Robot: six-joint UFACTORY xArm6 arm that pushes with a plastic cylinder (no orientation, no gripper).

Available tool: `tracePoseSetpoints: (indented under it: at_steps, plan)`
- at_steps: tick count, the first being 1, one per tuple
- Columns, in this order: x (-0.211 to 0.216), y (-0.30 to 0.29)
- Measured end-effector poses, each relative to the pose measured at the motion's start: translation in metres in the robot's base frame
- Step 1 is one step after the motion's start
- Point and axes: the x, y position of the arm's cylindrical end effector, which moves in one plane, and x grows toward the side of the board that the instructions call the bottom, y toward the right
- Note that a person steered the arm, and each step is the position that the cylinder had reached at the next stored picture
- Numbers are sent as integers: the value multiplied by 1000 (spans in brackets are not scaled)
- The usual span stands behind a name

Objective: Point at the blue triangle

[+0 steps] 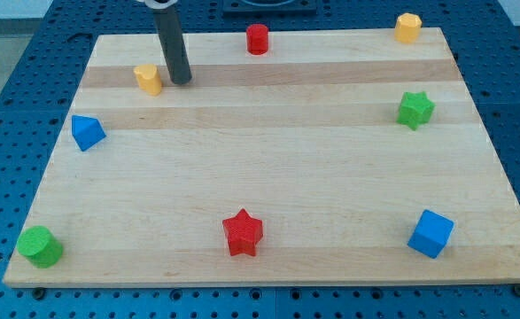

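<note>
Blue triangle (87, 132): near the worktop's left edge, below and left of my tip (182, 81), apart from it.
Progress: pointing not yet done; my tip rests just right of the yellow block (148, 79).
Gripper: none fitted, only a rod.
Worktop (277, 186): pale wood, on a blue perforated base (11, 80).

Wooden board (286, 168) carries eight blocks, among them a blue triangle (87, 133)
</note>
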Motion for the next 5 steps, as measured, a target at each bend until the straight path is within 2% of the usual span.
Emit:
tracePoseSetpoints:
  at_steps: [1, 2, 4, 5]
  plan:
    - [15, 31]
    - [70, 30]
    - [132, -73]
    - [163, -85]
